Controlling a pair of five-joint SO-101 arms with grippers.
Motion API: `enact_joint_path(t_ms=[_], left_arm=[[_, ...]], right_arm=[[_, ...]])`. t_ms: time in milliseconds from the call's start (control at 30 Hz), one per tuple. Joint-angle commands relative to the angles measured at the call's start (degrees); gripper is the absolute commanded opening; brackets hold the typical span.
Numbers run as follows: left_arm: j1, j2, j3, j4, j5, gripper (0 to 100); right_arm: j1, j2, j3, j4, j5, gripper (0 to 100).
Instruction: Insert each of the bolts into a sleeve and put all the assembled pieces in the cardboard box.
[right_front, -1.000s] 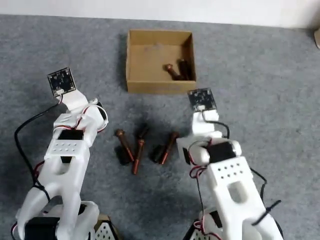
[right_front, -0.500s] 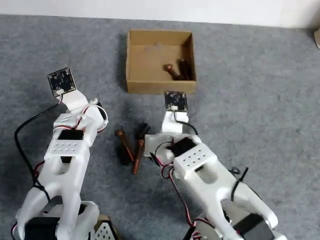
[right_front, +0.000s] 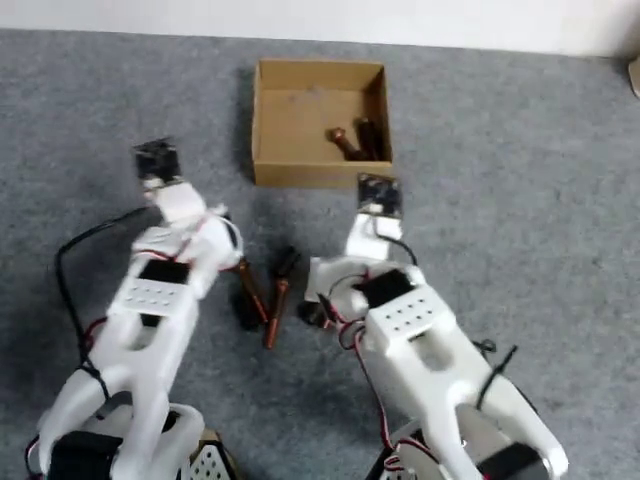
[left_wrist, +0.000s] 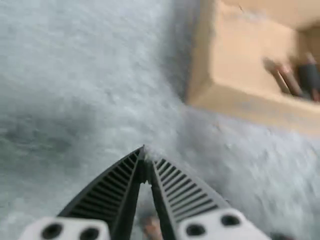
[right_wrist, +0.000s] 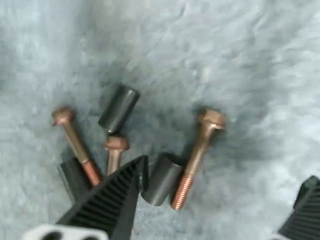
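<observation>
Now my right gripper (right_wrist: 225, 172), jaws spread wide, had swung in from side and hung over bolt (right_wrist: 199, 150) + sleeve (right_wrist: 162, 180), lying just beside each other near cardboard box (right_front: 300, 115). Left gripper (left_wrist: 146, 159), pressed together, empty, had shifted nearer box too. One assembled pc (right_front: 352, 140) lay in box. Judged next pickup was close.

The left arm (right_front: 150, 310) and right arm (right_front: 430, 350) are white plastic shells, each with a grid of small holes on top. A black cable (right_front: 61, 275) and thin red wires (right_front: 345, 330) loop beside the joints. A small dark square board (right_front: 378, 195), probably a camera module, sits at each wrist. The fingers (left_wrist: 117, 192) of the left gripper (left_wrist: 145, 155) are black, ribbed and triangular.
</observation>
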Motion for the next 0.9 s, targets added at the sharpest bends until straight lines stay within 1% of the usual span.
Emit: enact_joint_path(t_ms=[0, 67, 133, 200, 233, 333, 467, 567, 667, 700, 800, 867], left_arm=[[6.9, -0.7, -3.1, 2.5, -0.2, 1], [9.4, -0.7, -3.3, 4.3, -1.8, 1], [11.2, -0.7, -3.2, 5.5, -6.9, 1], [12.0, 0.0, -3.1, 5.8, -12.4, 1], [12.2, 0.5, -3.0, 5.8, -13.7, 1], [12.9, 3.5, -3.4, 5.8, -14.5, 1], [12.4, 7.6, -6.5, 6.1, -15.2, 1], [7.9, 8.0, -9.3, 6.2, -14.1, 1], [3.6, 8.0, -12.0, 10.0, -5.9, 1], [3.6, 8.0, -13.1, 13.2, -5.2, 1], [7.2, 8.0, -17.3, 23.6, -10.1, 1], [7.2, 8.0, -20.4, 28.4, -12.0, 1]], right_arm=[[4.7, -6.3, -2.0, 4.0, -0.2, 41.3], [8.9, -8.5, -2.0, 4.9, -0.2, 41.3], [12.4, -9.8, -0.7, 4.7, -0.2, 41.3], [13.4, -10.0, 0.7, 4.5, -0.2, 41.3], [13.4, -9.8, 1.1, 4.5, -0.2, 41.3], [12.9, -9.5, 1.3, 4.4, -0.1, 41.3], [12.4, -9.5, 1.7, 1.7, -0.1, 41.3], [12.2, -9.5, 1.7, 1.4, -0.5, 41.3], [7.7, -9.5, 1.2, 1.2, -0.8, 41.3], [5.7, -9.5, 1.2, 0.7, -2.0, 41.3], [-0.6, -9.5, 1.4, -1.6, -6.4, 41.3], [-4.3, -9.5, 1.4, -4.5, -7.0, 41.3]])
